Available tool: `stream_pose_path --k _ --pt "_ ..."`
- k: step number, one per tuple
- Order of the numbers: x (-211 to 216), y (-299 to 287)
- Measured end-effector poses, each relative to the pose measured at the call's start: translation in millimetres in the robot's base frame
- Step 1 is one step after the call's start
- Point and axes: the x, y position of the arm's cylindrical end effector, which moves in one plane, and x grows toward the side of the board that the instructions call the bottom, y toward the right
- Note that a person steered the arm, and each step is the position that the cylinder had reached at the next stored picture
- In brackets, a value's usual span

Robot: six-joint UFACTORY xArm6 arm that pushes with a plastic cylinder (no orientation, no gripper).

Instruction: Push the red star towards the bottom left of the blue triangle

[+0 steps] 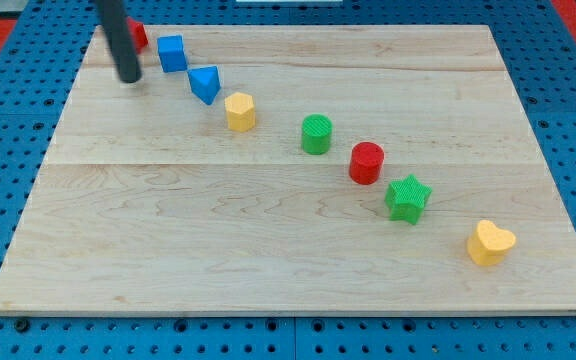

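The red star (138, 36) lies at the view's top left, partly hidden behind my dark rod; a good part of it shows. My tip (128, 77) rests on the board just below and left of it. The blue triangle (205, 84) lies to the right of my tip, below and right of a blue cube (172, 52).
A diagonal row runs down to the view's right: a yellow hexagon (240, 111), a green cylinder (316, 134), a red cylinder (366, 163), a green star (408, 198) and a yellow heart (490, 242). The wooden board (268, 250) ends on a blue pegboard surround.
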Motion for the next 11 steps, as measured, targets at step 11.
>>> stream_pose_path --k 11 --pt "42 80"
